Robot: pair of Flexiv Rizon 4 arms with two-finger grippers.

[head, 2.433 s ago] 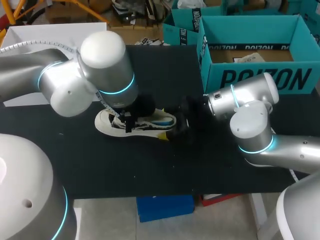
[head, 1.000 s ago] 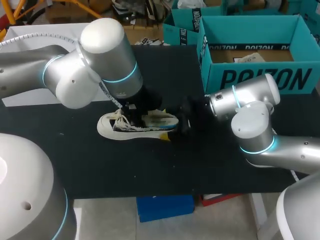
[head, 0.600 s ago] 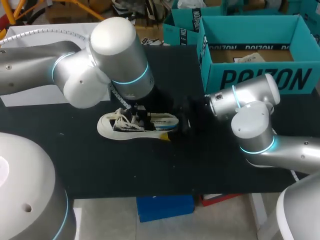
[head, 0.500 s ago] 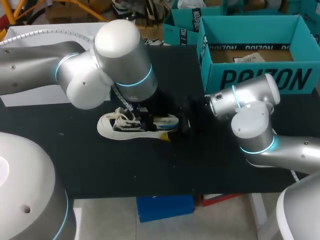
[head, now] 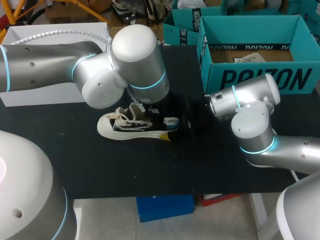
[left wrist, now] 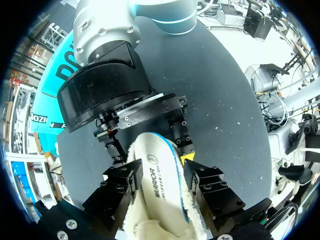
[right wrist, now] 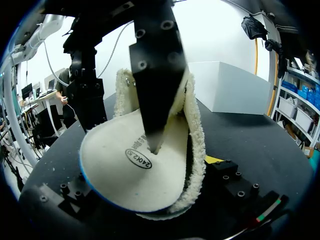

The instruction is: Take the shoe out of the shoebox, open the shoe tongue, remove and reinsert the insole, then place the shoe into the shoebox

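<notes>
- Now the left arm (head: 135,55) has swung right, off the laces and over the opening of the shoe (head: 125,129), which lies on the table (head: 100,165), left of the shoebox (head: 260,77).
- The tongue (head: 138,113) stands up — that step looks done.
- The left fingers (left wrist: 122,185) flank the insole (left wrist: 160,175) — pinching or not, I cannot tell; the right fingers (right wrist: 235,186) clamp the shoe's heel end.

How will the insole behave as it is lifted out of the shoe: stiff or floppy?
Probably floppy: the insole bows upward in the left tool. Likely light, being thin. The fleecy lining of the shoe may drag on it.
</notes>
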